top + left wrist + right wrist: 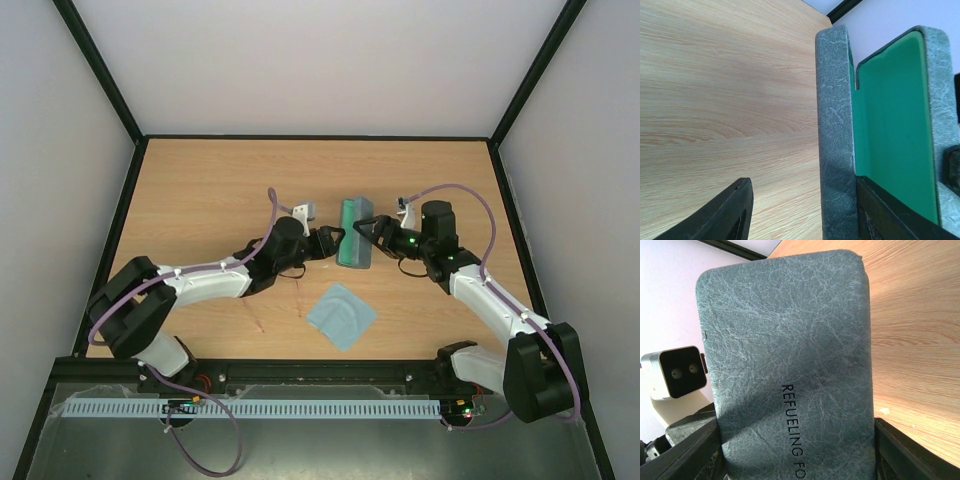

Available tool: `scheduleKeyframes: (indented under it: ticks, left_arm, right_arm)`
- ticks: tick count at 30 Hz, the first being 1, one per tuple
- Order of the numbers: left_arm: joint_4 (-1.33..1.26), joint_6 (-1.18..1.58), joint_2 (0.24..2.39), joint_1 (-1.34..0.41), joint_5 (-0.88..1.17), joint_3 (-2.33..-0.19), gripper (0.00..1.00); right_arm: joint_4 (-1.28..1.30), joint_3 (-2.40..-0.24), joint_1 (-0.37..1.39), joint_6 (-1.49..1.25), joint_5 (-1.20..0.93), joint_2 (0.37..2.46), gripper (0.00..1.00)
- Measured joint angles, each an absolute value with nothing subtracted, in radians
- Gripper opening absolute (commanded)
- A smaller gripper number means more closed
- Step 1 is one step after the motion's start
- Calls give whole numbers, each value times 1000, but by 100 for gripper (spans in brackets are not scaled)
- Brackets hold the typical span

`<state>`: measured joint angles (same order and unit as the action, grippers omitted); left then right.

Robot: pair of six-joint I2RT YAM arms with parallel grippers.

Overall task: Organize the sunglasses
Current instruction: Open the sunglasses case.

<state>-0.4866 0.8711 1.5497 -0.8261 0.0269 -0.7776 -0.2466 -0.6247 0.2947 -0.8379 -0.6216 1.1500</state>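
Wooden table (200, 190) | open case (353, 240) central, clear of edges | right gripper (371, 233) clamping

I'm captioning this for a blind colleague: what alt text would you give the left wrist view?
An open grey-green case with bright green lining stands on a wooden table, filling the right of the picture. The left gripper straddles one wall of it, one black finger inside the case, the other over bare wood, apart from the case.
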Motion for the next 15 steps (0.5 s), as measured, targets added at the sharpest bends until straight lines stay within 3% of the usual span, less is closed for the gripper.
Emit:
scheduleKeyframes:
  ticks: [15]
  left_arm:
    - [-431, 871, 1567, -791, 0, -767, 62]
  right_arm:
    - [-259, -626, 295, -830, -658, 1150, 28]
